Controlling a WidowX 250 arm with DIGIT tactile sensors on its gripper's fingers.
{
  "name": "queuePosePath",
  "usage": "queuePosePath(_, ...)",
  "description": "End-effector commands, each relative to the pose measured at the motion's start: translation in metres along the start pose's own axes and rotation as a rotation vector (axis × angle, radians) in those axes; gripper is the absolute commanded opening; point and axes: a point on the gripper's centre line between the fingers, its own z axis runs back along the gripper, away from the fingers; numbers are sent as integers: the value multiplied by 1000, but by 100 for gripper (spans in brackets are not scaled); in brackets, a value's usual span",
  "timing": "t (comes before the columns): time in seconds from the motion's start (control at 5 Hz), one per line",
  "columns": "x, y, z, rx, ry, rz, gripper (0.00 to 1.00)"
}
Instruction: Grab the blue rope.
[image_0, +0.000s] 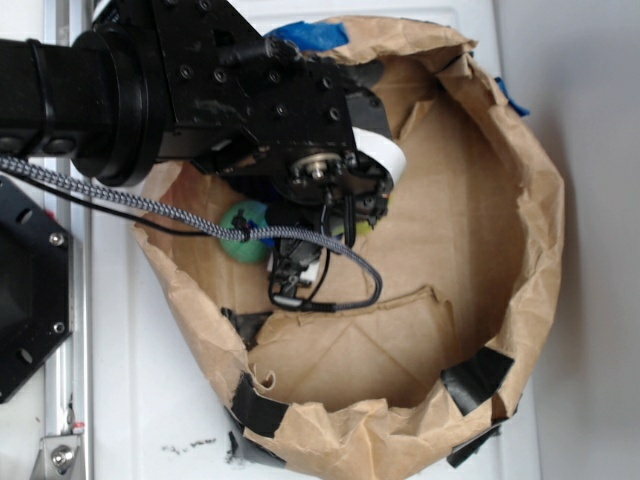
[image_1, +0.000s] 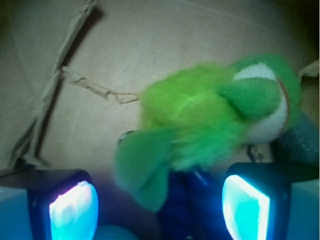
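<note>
The blue rope (image_1: 192, 205) shows as a dark navy twisted length at the bottom of the wrist view. It lies between my two fingers, nearer the right one, and a fluffy green plush toy (image_1: 200, 115) partly covers it. My gripper (image_1: 159, 210) is open, with the lit pads (image_1: 74, 210) standing wide apart on either side of the rope and not touching it. In the exterior view the gripper (image_0: 292, 268) hangs low inside the brown paper bag (image_0: 520, 200), and the arm hides the rope.
A teal round toy (image_0: 245, 232) lies beside the gripper on the left, and a yellow-green plush (image_0: 360, 228) on the right. The grey braided cable (image_0: 120, 198) drapes across the bag. Crumpled bag walls with black tape patches (image_0: 478, 375) ring the floor.
</note>
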Motion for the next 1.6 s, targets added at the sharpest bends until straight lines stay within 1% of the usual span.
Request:
queuePosePath(0.0,3,2,-17,-5,-37,57,100)
queuePosePath(0.4,2,8,-33,7,-7,55,100)
queuePosePath(0.8,-5,11,-34,3,-3,48,100)
queuePosePath(1.0,-8,13,-40,3,5,48,0)
queuePosePath(1.4,-9,14,-40,5,2,40,0)
